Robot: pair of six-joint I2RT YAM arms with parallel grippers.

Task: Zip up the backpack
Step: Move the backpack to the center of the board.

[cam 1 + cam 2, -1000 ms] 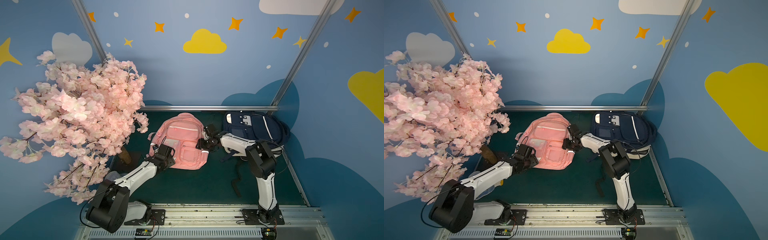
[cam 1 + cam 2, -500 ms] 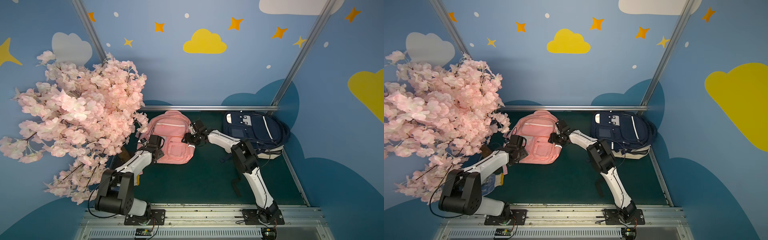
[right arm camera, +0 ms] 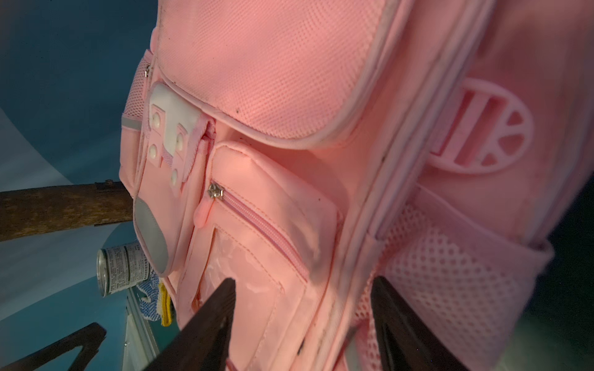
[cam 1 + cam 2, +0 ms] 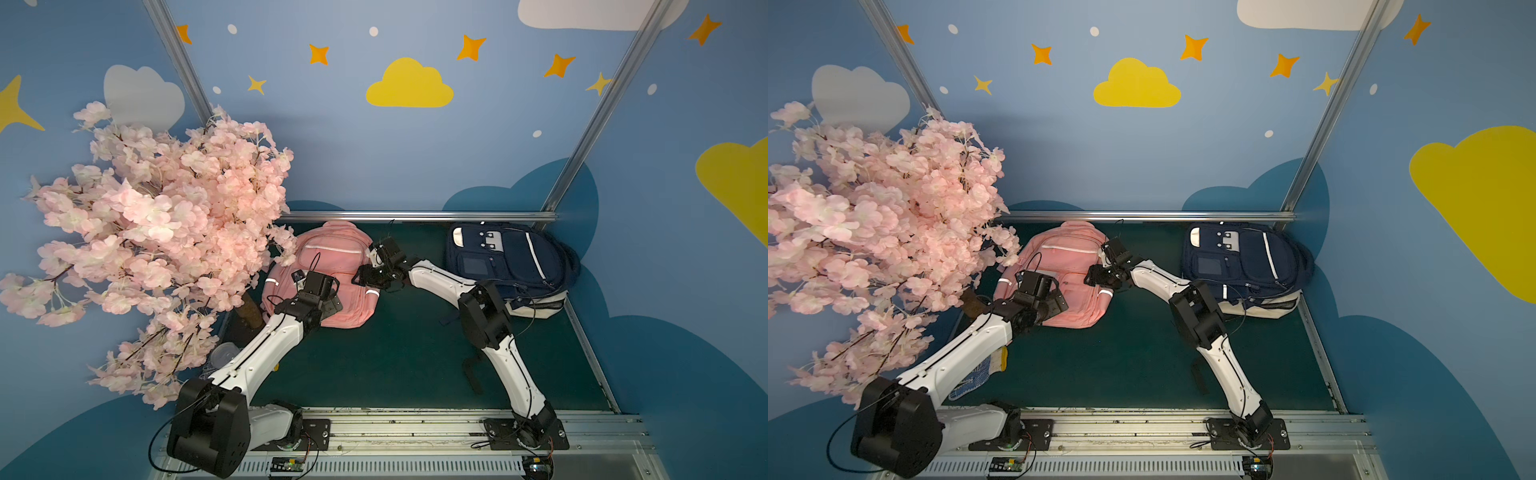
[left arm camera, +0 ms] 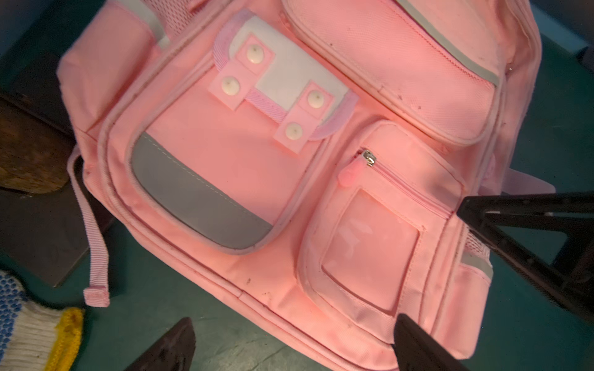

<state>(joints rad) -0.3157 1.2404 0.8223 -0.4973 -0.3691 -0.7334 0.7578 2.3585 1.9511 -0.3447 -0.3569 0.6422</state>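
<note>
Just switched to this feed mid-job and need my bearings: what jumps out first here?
A big pink blossom tree fills the left side, over the green mat edge. At the back lie a pink backpack, mid-mat, and a navy backpack in the right corner. Both arms meet at the pink one: the left gripper open over its lower edge, the right gripper straddling its side.

Backpack (image 4: 332,257) flat on tabletop (image 4: 395,357), back centre-left. Tree (image 4: 158,232) just left of it. Other backpack (image 4: 511,257) in back right corner, well apart. Glove (image 4: 976,374) and can (image 3: 123,273) near tree trunk.
</note>
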